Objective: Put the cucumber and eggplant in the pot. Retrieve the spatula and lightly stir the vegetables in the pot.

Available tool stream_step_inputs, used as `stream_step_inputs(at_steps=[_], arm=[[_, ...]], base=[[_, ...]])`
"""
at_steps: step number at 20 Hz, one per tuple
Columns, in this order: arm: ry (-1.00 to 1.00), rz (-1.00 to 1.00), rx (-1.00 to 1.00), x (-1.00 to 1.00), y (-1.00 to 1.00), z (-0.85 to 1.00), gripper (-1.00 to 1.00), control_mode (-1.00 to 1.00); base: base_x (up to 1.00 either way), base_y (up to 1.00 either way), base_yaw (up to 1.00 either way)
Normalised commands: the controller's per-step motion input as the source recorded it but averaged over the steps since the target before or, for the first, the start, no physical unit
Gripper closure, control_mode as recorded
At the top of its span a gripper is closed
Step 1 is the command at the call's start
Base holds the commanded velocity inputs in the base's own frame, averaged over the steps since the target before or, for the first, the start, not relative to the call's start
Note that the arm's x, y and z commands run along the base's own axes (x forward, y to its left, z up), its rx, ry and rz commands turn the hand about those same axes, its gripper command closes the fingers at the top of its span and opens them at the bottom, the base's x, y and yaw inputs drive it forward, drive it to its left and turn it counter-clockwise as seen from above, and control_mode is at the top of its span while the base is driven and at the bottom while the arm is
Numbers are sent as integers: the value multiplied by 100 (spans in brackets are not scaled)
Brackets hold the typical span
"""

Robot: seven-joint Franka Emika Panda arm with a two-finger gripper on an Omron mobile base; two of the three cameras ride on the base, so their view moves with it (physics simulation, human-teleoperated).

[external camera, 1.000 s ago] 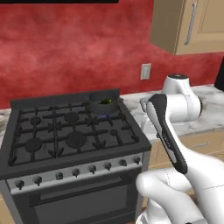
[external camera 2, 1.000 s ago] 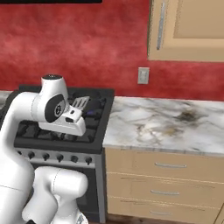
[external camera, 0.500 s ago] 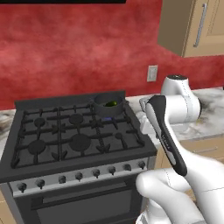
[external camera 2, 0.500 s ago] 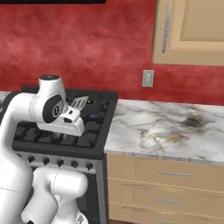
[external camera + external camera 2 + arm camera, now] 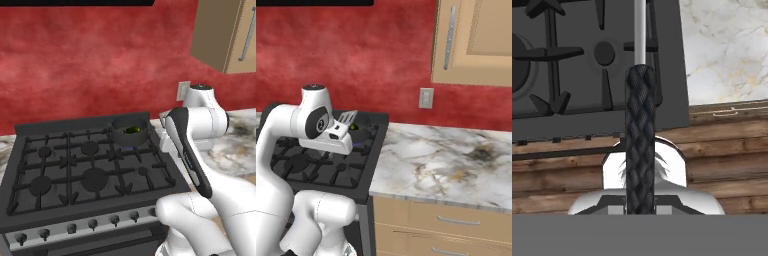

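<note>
I am holding the spatula in my fingers, which are clamped tight on its dark, braided handle. In the hand view that handle is running straight up the middle of the picture, with a thin pale shaft carrying on from its top across the stove. In the right base view the flat, slotted silver blade is sticking up just beyond my wrist, tilted and hanging in the air over the right side of the stove, touching nothing.

The pot is sitting on the back right burner in the left base view, low, round and dark. Inside it the cucumber is showing as a green patch lying against the bottom. I cannot make out an eggplant in there; the pot's inside is too dark and small to tell.

My arm is folding back from the counter side, so the spatula is hanging to the right of the pot and nearer the front, well apart from it. The marble counter is lying just right of the stove, with a brownish smudge toward its far end. Behind it a red wall is carrying a white outlet, and a tan cabinet is hanging above. Under the counter's edge, pale drawers with slim handles are showing.
</note>
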Motion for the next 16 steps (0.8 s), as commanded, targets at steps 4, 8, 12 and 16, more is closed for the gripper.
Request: stream_step_inputs(at_steps=[4,8,12,16], arm=[[0,0,0,0,0,0,100,100],[0,0,0,0,0,0,100,100],[0,0,0,0,0,0,100,100],[2,0,-5,0,5,15,100,-100]], base=[[15,-8,0],[0,0,0],[0,0,0],[0,1,0]])
